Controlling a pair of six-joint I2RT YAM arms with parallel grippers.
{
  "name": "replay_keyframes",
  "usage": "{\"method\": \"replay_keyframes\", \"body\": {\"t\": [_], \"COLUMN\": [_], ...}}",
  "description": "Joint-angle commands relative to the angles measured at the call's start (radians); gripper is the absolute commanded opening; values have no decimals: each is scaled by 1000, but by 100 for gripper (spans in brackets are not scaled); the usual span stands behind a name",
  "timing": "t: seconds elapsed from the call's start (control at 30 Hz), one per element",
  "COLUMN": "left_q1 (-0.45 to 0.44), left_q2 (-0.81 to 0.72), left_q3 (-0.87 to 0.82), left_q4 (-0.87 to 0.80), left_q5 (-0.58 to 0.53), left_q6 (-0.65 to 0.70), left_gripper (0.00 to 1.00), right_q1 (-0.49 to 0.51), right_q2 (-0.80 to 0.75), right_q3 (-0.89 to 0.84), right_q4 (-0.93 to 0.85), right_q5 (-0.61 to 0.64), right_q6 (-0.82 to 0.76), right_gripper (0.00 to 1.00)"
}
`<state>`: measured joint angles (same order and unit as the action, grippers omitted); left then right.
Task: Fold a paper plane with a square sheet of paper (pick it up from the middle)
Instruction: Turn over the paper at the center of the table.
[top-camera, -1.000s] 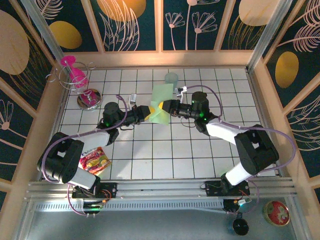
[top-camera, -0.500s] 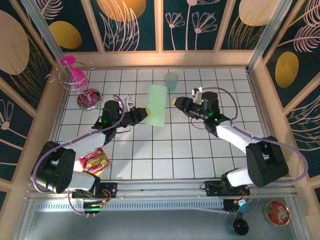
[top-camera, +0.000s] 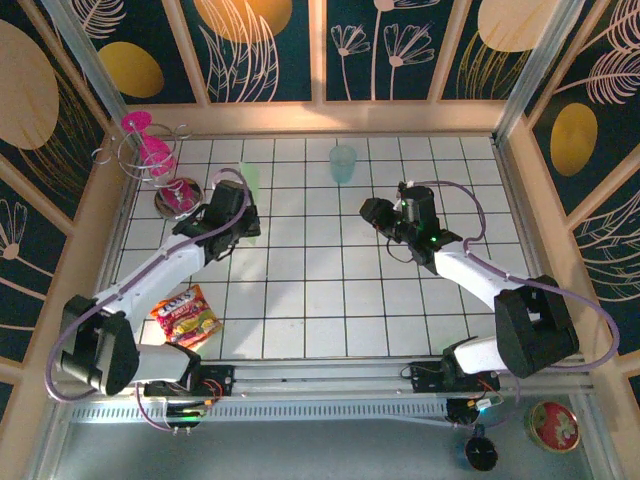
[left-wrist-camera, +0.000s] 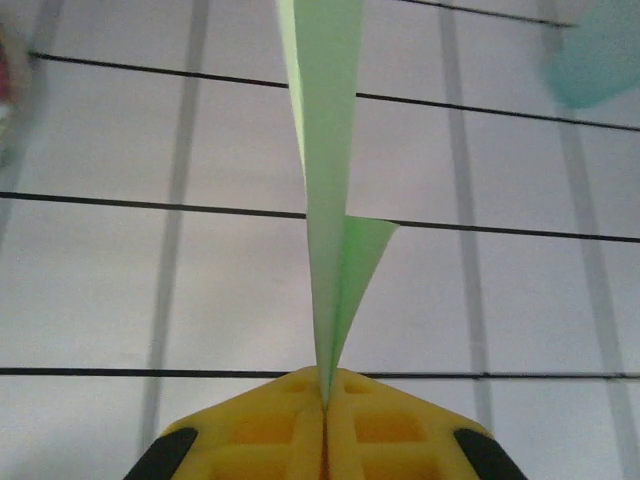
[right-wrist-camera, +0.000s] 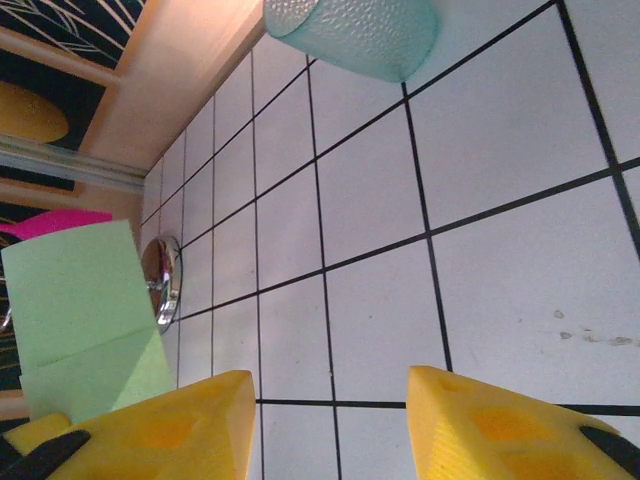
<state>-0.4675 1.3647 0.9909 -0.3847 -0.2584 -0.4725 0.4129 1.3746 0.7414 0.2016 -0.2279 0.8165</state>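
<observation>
Square sheet of paper (left-wrist-camera: 325, 150), folded narrow, hangs over the far left of the table (top-camera: 300, 300), pinched by the left hand (left-wrist-camera: 325, 385); the right hand (right-wrist-camera: 328, 385), spread and empty, should probably take its free end gently, without twisting the crease.

The light green sheet of paper (top-camera: 249, 183) is folded over on itself, not lying flat. It's pinched at one end between the closed fingers of the left gripper (left-wrist-camera: 325, 395) and sticks straight out over the far-left part of the tiled table (top-camera: 300, 300). Edge-on it's just a thin sliver with a little triangular flap poking out one side. From the right wrist view you get the broad face: a rectangular panel, a crease across it, and an angled flap below.
</observation>
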Motion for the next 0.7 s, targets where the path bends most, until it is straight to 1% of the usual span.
{"method": "replay_keyframes", "body": {"t": [0.0, 0.13, 0.2, 0.27, 0.37, 0.47, 0.6, 0.67], "left_q1": [-49, -99, -111, -123, -142, -143, -140, -137], "left_q2": [100, 227, 277, 313, 343, 380, 399, 402], "left_q3": [59, 88, 97, 102, 115, 103, 70, 43], "left_q4": [-124, -117, -96, -74, -53, 7, 116, 169], "left_q5": [-309, -352, -324, -271, -225, -110, 96, 132], "left_q6": [60, 57, 46, 37, 20, 13, -19, -58], "left_gripper": [8, 8, 8, 9, 12, 18, 32, 36], "right_q1": [-5, -6, -7, -10, -14, -14, -12, -10], "right_q2": [21, 27, 18, 12, 10, 23, 43, 51], "right_q3": [24, 25, 17, 9, -4, -4, 1, 1], "right_q4": [-35, -61, -71, -73, -61, -56, -50, -39], "right_q5": [44, 62, 78, 86, 84, 74, 59, 52], "right_q6": [1, 10, 12, 17, 27, 34, 42, 42], "right_gripper": [44, 44, 44, 43, 43, 43, 43, 42]}}
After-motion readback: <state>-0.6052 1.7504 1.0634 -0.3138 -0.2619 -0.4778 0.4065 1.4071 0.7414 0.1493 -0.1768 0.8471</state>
